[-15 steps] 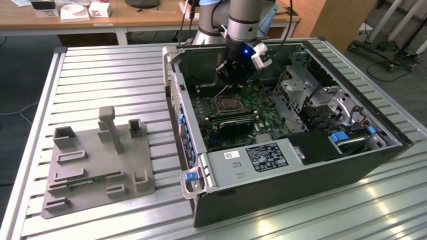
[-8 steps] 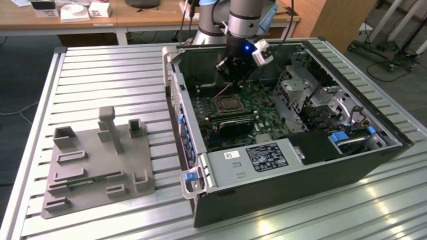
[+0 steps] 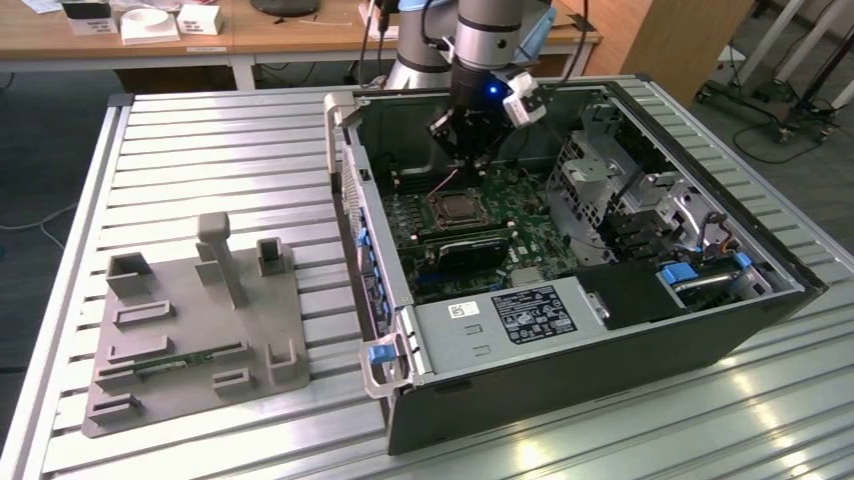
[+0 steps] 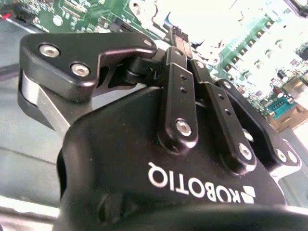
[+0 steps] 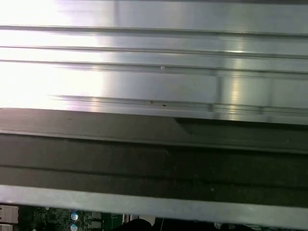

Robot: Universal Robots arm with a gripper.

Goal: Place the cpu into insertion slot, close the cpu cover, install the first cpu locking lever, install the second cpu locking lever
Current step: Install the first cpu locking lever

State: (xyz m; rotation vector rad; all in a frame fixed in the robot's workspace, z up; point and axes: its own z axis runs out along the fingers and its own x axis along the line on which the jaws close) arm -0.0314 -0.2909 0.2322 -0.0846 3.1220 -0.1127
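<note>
Black and pressed together, my gripper [image 3: 470, 160] hangs inside the open computer case [image 3: 587, 350], just above the motherboard [image 3: 467, 225] socket where the cpu [image 3: 455, 208] sits under its cpu cover [image 3: 434, 197].

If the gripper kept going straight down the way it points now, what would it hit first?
Probably the green motherboard just behind the cpu socket, judging by the exterior view; the gripper hangs above that spot, though depth is uncertain.

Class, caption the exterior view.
Black robot gripper poised inside the open black computer case, above the green motherboard's square CPU socket.
</note>
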